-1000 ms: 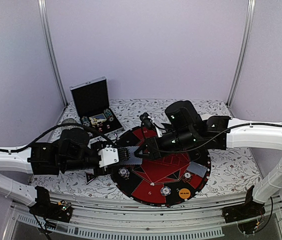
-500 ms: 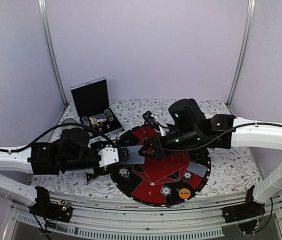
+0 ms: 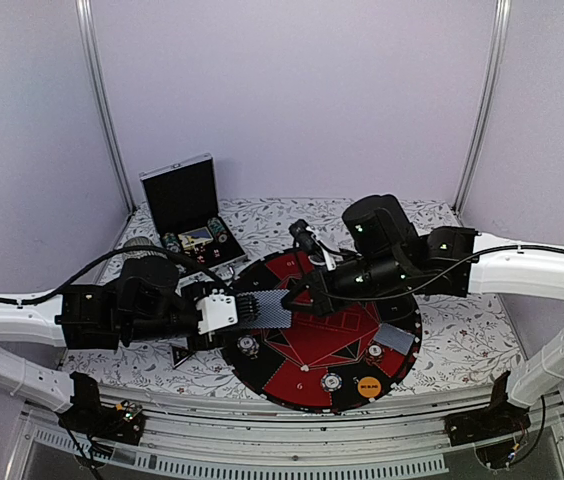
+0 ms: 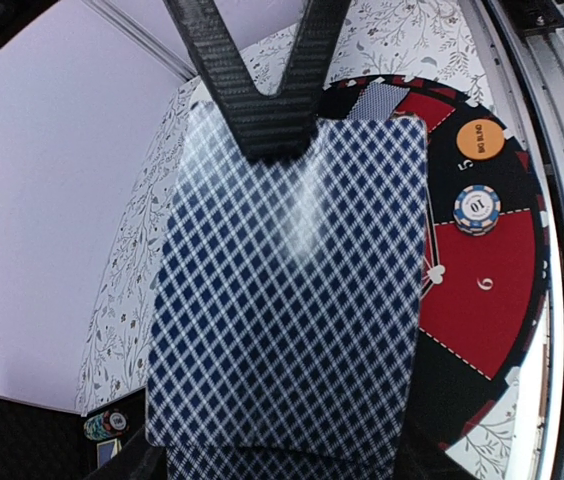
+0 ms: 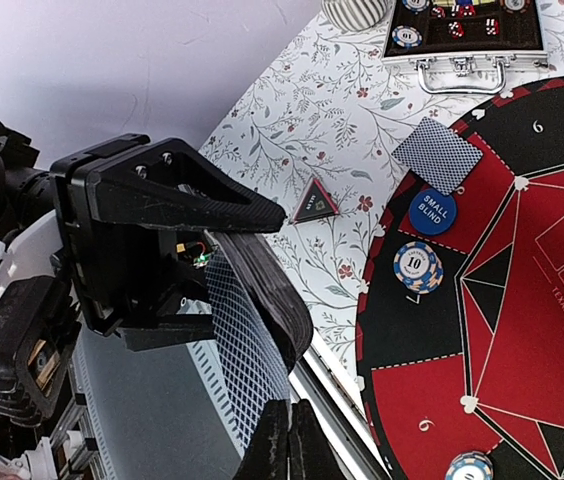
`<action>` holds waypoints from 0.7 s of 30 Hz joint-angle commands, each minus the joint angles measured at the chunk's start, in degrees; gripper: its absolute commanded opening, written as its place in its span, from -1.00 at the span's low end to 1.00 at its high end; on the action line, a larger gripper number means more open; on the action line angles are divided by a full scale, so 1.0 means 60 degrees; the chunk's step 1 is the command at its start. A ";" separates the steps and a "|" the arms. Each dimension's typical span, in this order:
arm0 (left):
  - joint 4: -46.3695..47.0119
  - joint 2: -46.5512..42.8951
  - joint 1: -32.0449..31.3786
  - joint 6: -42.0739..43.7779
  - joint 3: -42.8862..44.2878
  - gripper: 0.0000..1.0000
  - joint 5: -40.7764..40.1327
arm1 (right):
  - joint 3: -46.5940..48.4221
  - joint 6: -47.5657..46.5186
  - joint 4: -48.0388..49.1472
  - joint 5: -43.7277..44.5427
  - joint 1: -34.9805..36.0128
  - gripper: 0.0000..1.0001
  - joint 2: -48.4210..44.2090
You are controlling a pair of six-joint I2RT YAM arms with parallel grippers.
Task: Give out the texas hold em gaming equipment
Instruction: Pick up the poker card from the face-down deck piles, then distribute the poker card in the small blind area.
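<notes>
Floral cloth is covering the counter (image 3: 462, 340), which is being enclosed by pale lilac walls (image 3: 292, 90); a round red-and-black mat (image 3: 312, 345) and an open silver-edged black case (image 3: 182, 200) are being carried on it. A stack of playing cards (image 4: 292, 300) is being gripped by the left end effector (image 3: 252, 310) above the mat's left edge. The cards' far edge is being pinched by the closed right end effector (image 3: 297, 300). A blue blind button (image 5: 432, 211) and a striped poker chip (image 5: 417, 266) are lying on the mat beneath, a black triangular marker (image 5: 314, 201) just off it.
</notes>
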 commanded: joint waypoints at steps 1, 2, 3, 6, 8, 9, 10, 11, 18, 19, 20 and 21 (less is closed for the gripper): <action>0.0114 0.0004 0.0130 -0.0027 -0.0005 0.12 0.0063 | 0.0144 -0.0063 -0.0244 0.0194 -0.0032 -0.95 -0.0524; 0.0114 0.0004 0.0133 -0.0029 -0.0006 0.12 0.0066 | 0.0144 -0.0062 -0.0260 0.0176 -0.0027 -0.95 -0.0564; 0.0107 0.0001 0.0145 -0.0025 -0.0006 0.12 0.0060 | 0.0144 -0.0062 -0.0275 0.0170 -0.0023 -0.95 -0.0611; 0.0102 0.0001 0.0150 -0.0015 -0.0006 0.12 0.0063 | 0.0104 -0.0091 -0.0301 0.0152 -0.0026 -0.96 -0.0767; 0.0104 0.0008 0.0153 -0.0014 -0.0005 0.12 0.0066 | 0.0064 -0.0091 -0.0320 0.0156 -0.0036 -0.96 -0.0885; 0.0105 0.0001 0.0145 -0.0014 0.0005 0.12 0.0065 | 0.0050 -0.0091 -0.0323 0.0169 -0.0035 -0.96 -0.0937; 0.0102 0.0000 0.0155 -0.0014 0.0010 0.12 0.0056 | 0.0032 -0.0102 -0.0310 0.0180 -0.0035 -0.96 -0.1008; 0.0100 0.0013 0.0157 -0.0014 0.0009 0.12 0.0062 | 0.0027 -0.0105 -0.0311 0.0181 -0.0034 -0.96 -0.1046; 0.0032 0.0083 0.0185 -0.0038 0.0038 0.12 0.0043 | 0.0114 -0.0229 -0.0309 0.0036 -0.0119 -0.96 -0.1524; 0.0027 0.0064 0.0186 -0.0043 0.0046 0.12 0.0055 | 0.0104 -0.0261 -0.0296 0.0066 -0.0173 -0.96 -0.1691; 0.0008 0.0063 0.0179 -0.0036 0.0052 0.12 0.0087 | 0.0080 -0.0279 -0.0294 0.0127 -0.0242 -0.96 -0.1891; -0.0009 0.0047 0.0180 -0.0043 0.0066 0.12 0.0106 | 0.0054 -0.0292 -0.0281 0.0189 -0.0331 -0.96 -0.2099</action>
